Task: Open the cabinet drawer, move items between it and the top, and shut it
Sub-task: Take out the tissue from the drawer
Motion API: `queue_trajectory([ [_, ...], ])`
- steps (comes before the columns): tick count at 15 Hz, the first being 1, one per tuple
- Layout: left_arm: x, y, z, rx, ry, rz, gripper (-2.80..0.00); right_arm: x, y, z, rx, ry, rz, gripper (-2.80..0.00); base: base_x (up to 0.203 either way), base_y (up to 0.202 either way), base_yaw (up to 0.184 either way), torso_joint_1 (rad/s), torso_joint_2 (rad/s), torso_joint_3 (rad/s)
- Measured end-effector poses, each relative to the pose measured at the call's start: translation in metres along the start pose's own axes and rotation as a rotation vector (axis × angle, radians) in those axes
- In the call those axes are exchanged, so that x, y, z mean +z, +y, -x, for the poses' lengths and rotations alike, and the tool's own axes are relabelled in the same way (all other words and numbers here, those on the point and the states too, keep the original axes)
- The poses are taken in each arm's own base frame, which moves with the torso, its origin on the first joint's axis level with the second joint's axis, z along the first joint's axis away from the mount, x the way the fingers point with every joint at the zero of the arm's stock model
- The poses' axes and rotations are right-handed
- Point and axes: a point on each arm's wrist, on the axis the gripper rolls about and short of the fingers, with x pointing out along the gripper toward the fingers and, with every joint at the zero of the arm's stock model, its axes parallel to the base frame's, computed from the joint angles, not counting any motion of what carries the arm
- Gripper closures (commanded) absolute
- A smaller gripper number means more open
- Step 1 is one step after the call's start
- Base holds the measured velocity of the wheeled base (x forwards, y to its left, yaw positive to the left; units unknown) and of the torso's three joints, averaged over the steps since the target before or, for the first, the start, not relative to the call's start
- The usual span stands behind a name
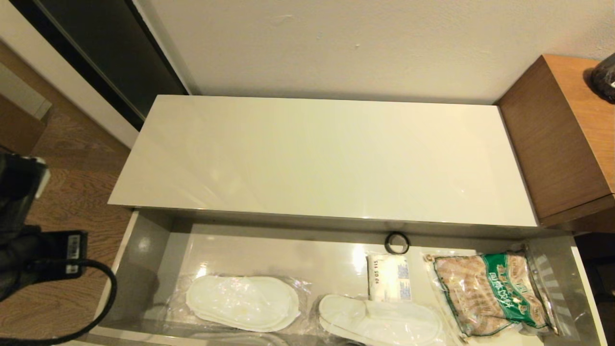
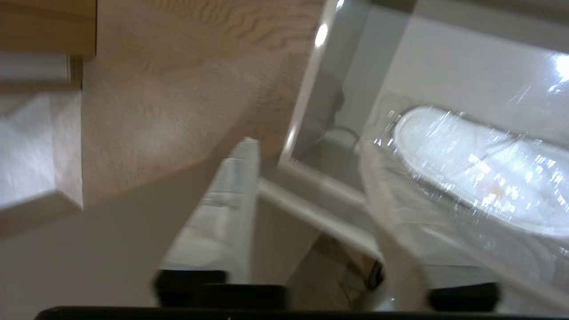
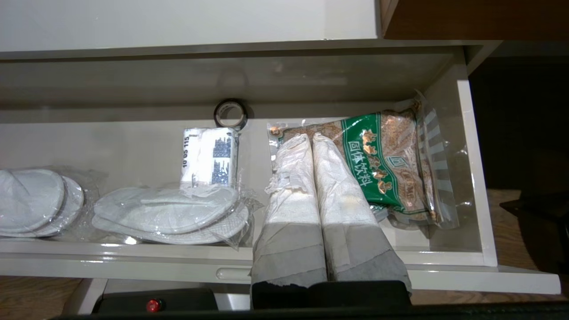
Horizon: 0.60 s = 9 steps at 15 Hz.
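So the cabinet drawer (image 1: 144, 250) is pulled right out. The left pincer (image 2: 306, 178) hangs over its front left corner with fingers spread wide, one over the wooden floor (image 1: 81, 192), the other over the drawer's inside; it's holding nothing. The left pair of slippers (image 1: 242, 302) in clear wrap lies just past that corner, close but not touching. The right pincer (image 3: 311, 142) has its fingers pressed together, empty, hovering above the front edge with the tips over the green-labelled snack bag (image 1: 490, 290) at the drawer's right end. The second pair of slippers (image 3: 171, 213) sits just beside it toward the middle, with the tissue pack (image 3: 209, 155) tucked behind them, white side up. A small black ring (image 1: 397, 242) sits at the back wall. Beyond that, the top (image 1: 317, 158) is bare, brown wooden unit (image 1: 562, 144) to its right.
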Motion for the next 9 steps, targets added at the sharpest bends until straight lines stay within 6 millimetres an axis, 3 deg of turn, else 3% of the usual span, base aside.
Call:
queue_trajectory([
  [6,-0.005,0.022,0.021,0.002,-0.012,0.036,0.0,0.0,0.0,0.0,0.0,0.0,0.0,0.0,0.0,0.0,0.0,0.0,0.0,0.0],
  [9,-0.016,0.067,0.066,0.008,-0.041,0.077,0.0,0.0,0.0,0.0,0.001,0.0,0.0,0.0,0.0,0.0,0.0,0.0,0.0,0.0],
])
